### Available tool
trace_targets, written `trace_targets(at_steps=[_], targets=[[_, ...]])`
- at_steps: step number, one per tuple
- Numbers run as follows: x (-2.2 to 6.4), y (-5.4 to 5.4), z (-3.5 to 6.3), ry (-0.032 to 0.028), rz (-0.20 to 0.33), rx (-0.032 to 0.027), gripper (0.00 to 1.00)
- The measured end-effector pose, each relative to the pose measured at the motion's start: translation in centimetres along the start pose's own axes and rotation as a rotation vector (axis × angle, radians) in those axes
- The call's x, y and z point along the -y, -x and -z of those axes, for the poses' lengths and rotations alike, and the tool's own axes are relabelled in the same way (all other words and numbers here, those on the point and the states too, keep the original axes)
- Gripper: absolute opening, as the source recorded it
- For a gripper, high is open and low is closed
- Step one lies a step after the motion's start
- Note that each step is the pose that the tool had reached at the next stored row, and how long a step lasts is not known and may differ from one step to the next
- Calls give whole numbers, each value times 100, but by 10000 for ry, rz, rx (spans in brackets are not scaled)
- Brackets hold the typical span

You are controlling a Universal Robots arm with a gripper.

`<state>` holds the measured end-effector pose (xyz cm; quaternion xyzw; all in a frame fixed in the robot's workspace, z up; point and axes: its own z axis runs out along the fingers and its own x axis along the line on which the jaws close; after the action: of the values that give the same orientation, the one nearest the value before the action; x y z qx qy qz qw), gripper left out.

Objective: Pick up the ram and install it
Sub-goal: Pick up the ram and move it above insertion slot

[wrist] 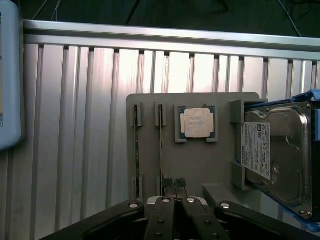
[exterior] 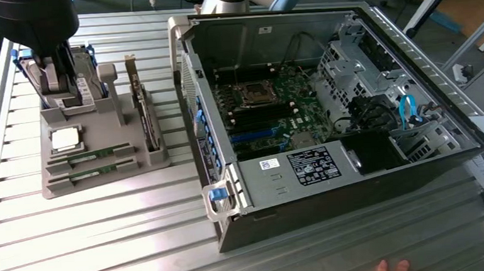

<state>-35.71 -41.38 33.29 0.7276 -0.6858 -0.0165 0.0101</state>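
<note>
Ram (wrist: 161, 150) not yet lifted: you'll find it seated edge-up in its slot on the grey holder (wrist: 200, 167), a second stick (wrist: 137, 150) just beside it, so pick-up and install both look left to do. Gripper (wrist: 174, 183) hangs near the ram, jaws closed tight on nothing. Holder also carries a processor chip (wrist: 196, 122) in its recess and a hard drive (wrist: 275, 150) in its cradle; the open computer case (exterior: 330, 193) sits on the bench (exterior: 105, 232), motherboard (exterior: 294, 88) exposed.

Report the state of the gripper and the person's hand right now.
Gripper: shut, empty, hovering beside a RAM stick on the grey tray.
Person's hand: fingertips at the picture's edge; cannot be told.
</note>
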Motion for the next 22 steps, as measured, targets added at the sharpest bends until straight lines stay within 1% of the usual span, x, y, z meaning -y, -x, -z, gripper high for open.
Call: trace_targets(at_steps=[4, 9, 11, 15, 22], targets=[[-1, 0, 0, -1, 0, 0, 11], [-1, 0, 0, -35, 35, -4, 11], [-1, 0, 0, -62, 60, -7, 11], [0, 0, -1, -138, 159, -13, 11], [-2, -5, -1, -141, 168, -14, 11]])
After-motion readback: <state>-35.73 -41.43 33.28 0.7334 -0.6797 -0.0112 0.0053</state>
